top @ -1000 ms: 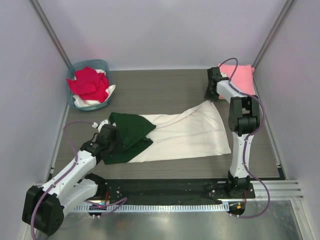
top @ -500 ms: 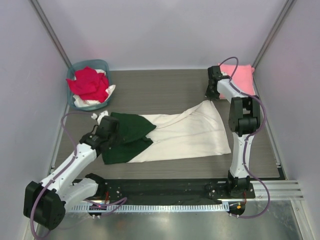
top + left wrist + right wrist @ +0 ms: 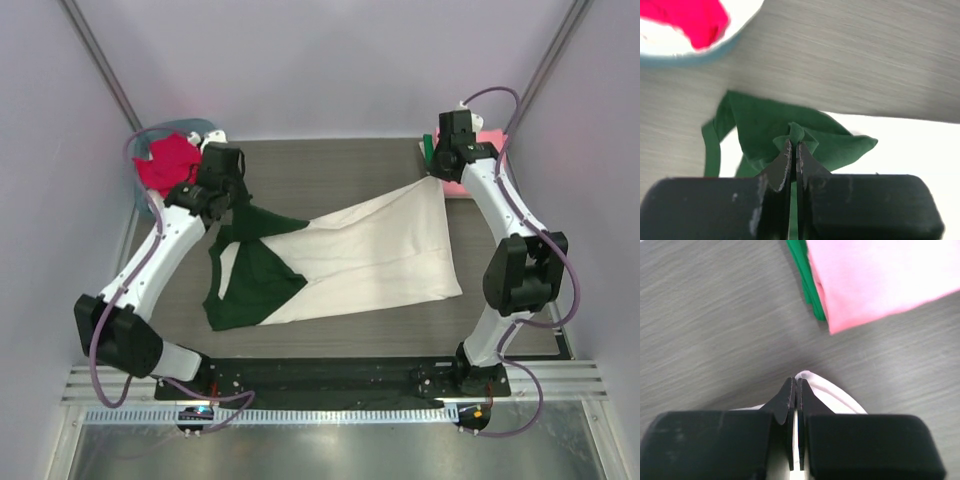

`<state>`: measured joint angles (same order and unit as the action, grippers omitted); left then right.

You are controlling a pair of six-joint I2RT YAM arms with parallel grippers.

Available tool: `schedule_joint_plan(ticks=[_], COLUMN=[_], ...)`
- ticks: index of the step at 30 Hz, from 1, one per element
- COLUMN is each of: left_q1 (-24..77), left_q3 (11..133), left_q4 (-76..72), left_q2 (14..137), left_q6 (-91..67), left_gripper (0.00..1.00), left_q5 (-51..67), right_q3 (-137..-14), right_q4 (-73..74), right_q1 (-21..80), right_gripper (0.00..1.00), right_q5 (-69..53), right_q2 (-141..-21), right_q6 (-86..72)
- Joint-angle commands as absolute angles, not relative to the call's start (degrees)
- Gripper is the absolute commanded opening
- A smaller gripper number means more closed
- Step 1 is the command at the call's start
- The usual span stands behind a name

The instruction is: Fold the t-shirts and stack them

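Nearest, across the lower middle of the top view, the cream cotton t-shirt with dark green sleeves (image 3: 370,255) lies with its near edge flat on the grey wood-grain table (image 3: 330,175), which anchors the cloth. Its far edge rises toward both arms. At centre left, the left gripper (image 3: 793,145) is clenched on a bunched fold of the green shoulder. At upper right, the right gripper (image 3: 795,382) is pinched tight on the cream hem corner. Holding the two far corners apart draws that edge taut, likely so it can be carried over the near half as a fold. Farther off at upper right, a folded pink t-shirt (image 3: 875,275) sits on a folded green t-shirt (image 3: 807,280), starting the stack. At upper left, the round teal plastic basket (image 3: 705,54) holds a crumpled red t-shirt (image 3: 165,165).
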<state>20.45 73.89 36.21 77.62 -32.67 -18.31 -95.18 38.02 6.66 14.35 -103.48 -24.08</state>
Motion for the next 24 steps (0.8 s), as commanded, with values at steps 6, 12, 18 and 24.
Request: schedule_joint_plan(ticks=[6,12,18,24], left_q1=[18.81,18.98,19.51,21.18], left_q3=[97.98,94.5,78.68,62.97], left_q4=[42.09,45.0,45.97,46.32], left_q2=[94.38,90.01,76.74,65.58], left_q6=[-23.47,-24.96,-29.61,-36.64], left_gripper=[0.0,0.0,0.0,0.0], left_q5=[-16.79,-15.82,-15.3,-16.08], right_q3=[-88.16,-88.16,-84.74,-77.54], right_q4=[37.79,37.7,37.62,36.83], right_q1=[6.15,5.28,4.4,3.6], right_gripper=[0.01,0.01,0.01,0.01], right_q5=[17.23,16.35,17.22,18.11], right_q2=[-99.67,-101.6,-99.76,-97.82], right_q6=[-23.12,-22.41,-23.55,-25.57])
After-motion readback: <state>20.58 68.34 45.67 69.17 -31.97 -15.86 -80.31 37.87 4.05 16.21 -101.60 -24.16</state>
